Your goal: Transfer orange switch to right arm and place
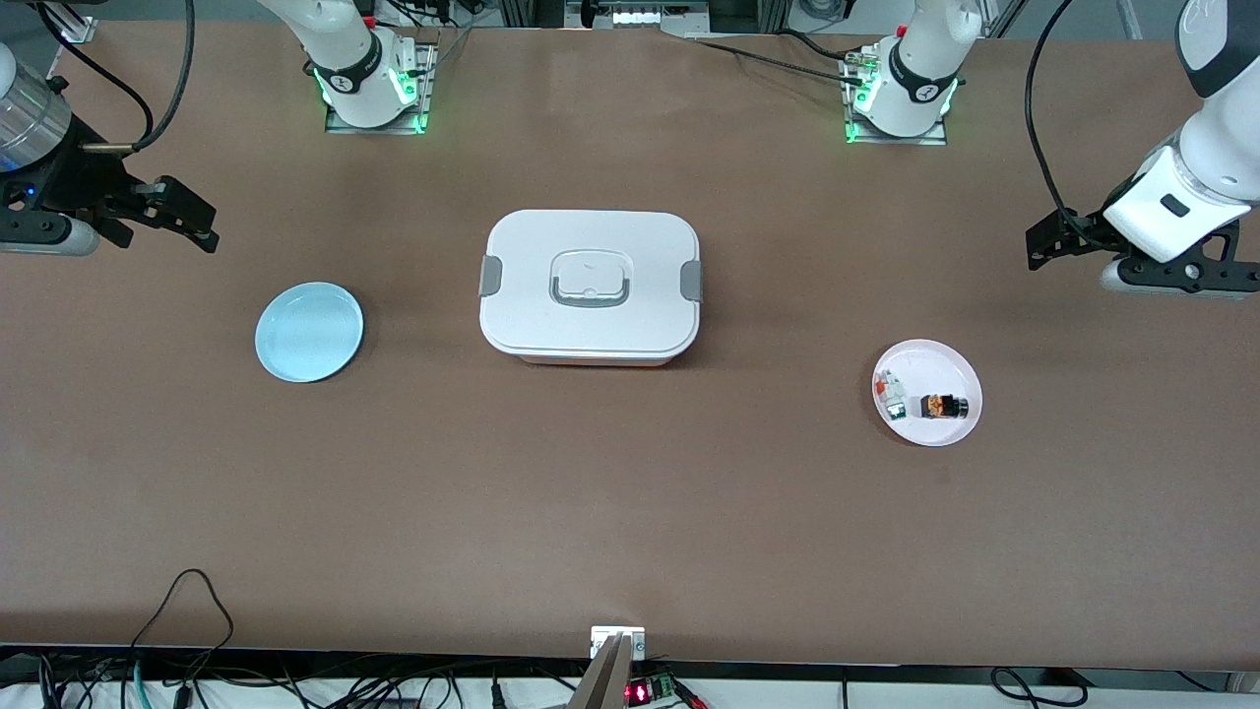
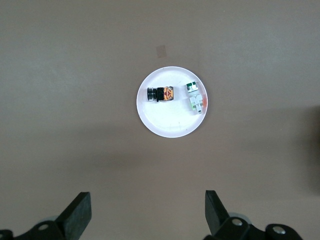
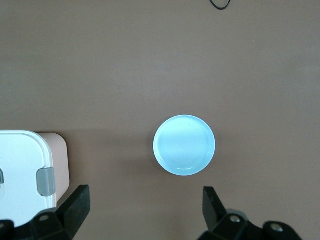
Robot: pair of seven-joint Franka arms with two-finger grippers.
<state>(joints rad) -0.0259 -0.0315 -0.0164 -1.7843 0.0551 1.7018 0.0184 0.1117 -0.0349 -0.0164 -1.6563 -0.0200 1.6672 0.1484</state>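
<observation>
- Since neither arm holds anything, I judge the task to be at its very start: the pickup of the orange switch (image 1: pixel 945 406) is not yet done.
- The switch lies on its side on the white plate (image 1: pixel 957 429) toward the left arm's end of the table (image 1: pixel 630 512), with its orange cap turned toward the two small white pieces beside it on the same plate.
- The left pincer (image 1: pixel 1048 242) hangs in the air over bare table near that plate, its fingers spread wide; in the left wrist view the plate (image 2: pixel 165 127) and switch (image 2: pixel 160 93) sit beyond the two black fingertips (image 2: pixel 80 210).
- The right pincer (image 1: pixel 187 219) hangs over bare table at the right arm's end, near the blue plate (image 1: pixel 309 331), also spread wide and empty; this arm waits.
- Next move, as I judge it: the left pincer must come down over the switch and close on its black body without nudging the white-and-red piece (image 1: pixel 889 382) or the white-and-green piece (image 1: pixel 896 406), which lie just beside it. The part is tiny, so the fingers need careful centring.
- After that comes the handover to the right arm and, likely, the placing on the blue plate.
- Count: one orange switch, two white pieces, two plates (one white, one blue), one closed white box (image 1: pixel 591 286) with grey latches in the middle of the table, two arms.
</observation>
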